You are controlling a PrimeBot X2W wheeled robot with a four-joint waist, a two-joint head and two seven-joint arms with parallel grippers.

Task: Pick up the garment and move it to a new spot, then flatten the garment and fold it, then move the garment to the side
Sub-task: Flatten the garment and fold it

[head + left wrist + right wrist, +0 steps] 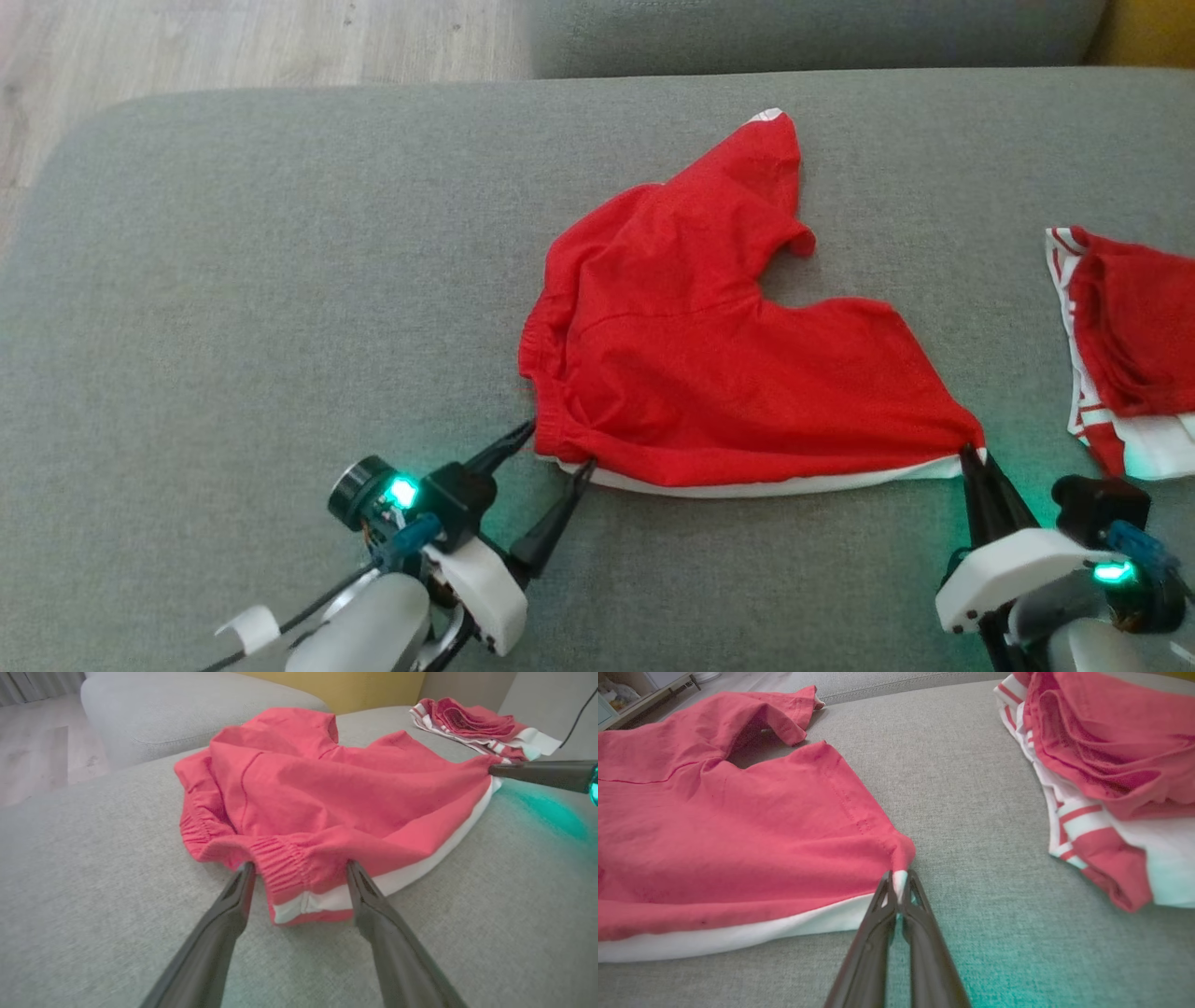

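Garment [691, 364] corner clamped in right gripper [971, 455]; left gripper [559, 444] spread astride waistband [285, 863].

My right claw [899, 880] pinches a corner of the red shorts [738, 835]; more red clothes [1111, 760], maybe folded, lie nearby.

Matt red cloth edged in smooth white trim [747, 485], the garment [709, 364] wrinkles softly ahead of the left end effector [560, 444], whose fingers [224, 924] are smooth dark plastic with a dull sheen. The sofa cushion [280, 280] beneath is coarse grey weave; pale wood-grain floor [233, 37] lies beyond it.
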